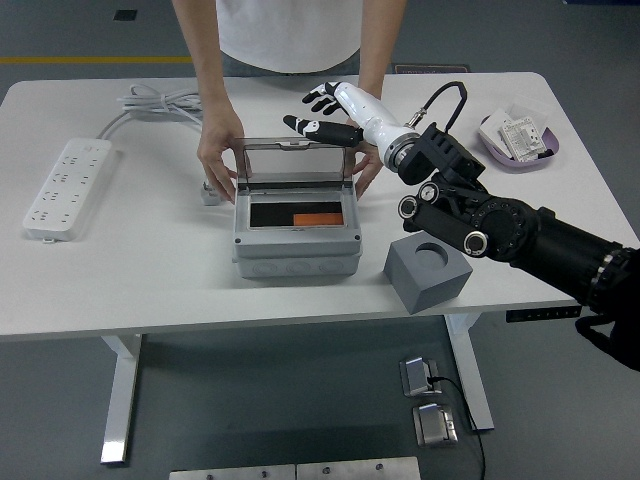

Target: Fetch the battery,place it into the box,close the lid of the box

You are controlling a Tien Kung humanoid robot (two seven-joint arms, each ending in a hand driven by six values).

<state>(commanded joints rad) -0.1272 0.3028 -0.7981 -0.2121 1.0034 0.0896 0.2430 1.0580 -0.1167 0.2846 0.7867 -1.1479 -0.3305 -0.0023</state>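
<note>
bright even overhead light, soft shadows, sharp

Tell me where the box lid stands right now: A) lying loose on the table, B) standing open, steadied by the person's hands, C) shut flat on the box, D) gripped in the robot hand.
B: the clear lid stands raised at the back of the box, the person's hands at its sides, while the robot hand hovers open just above its top edge.
</note>
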